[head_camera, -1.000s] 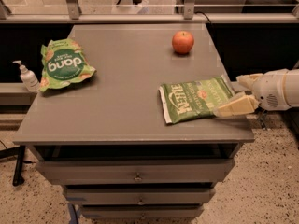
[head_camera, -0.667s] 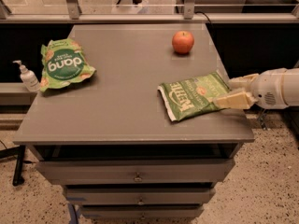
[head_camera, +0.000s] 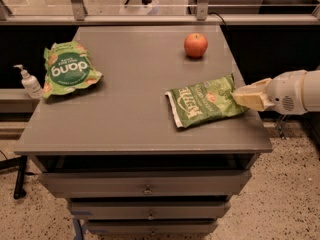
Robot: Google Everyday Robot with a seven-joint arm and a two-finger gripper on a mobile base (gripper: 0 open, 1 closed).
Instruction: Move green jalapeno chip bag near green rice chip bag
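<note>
The green jalapeno chip bag point(head_camera: 204, 102), darker green with pale block lettering, lies on the right part of the grey table point(head_camera: 130, 109). Its right end is slightly raised. My gripper point(head_camera: 240, 97) reaches in from the right edge and is shut on that right end of the bag. The green rice chip bag point(head_camera: 67, 70), bright green with a round "dang" emblem, lies at the table's left side, far from the jalapeno bag.
A red apple point(head_camera: 195, 45) sits at the back right of the table, behind the jalapeno bag. A white pump bottle point(head_camera: 31, 83) stands on a lower ledge left of the table. Drawers point(head_camera: 145, 184) are below the tabletop.
The gripper has moved a little left and back with the jalapeno bag's right end in it, and the bag has slid slightly left. The rice chip bag and the apple have not moved.
</note>
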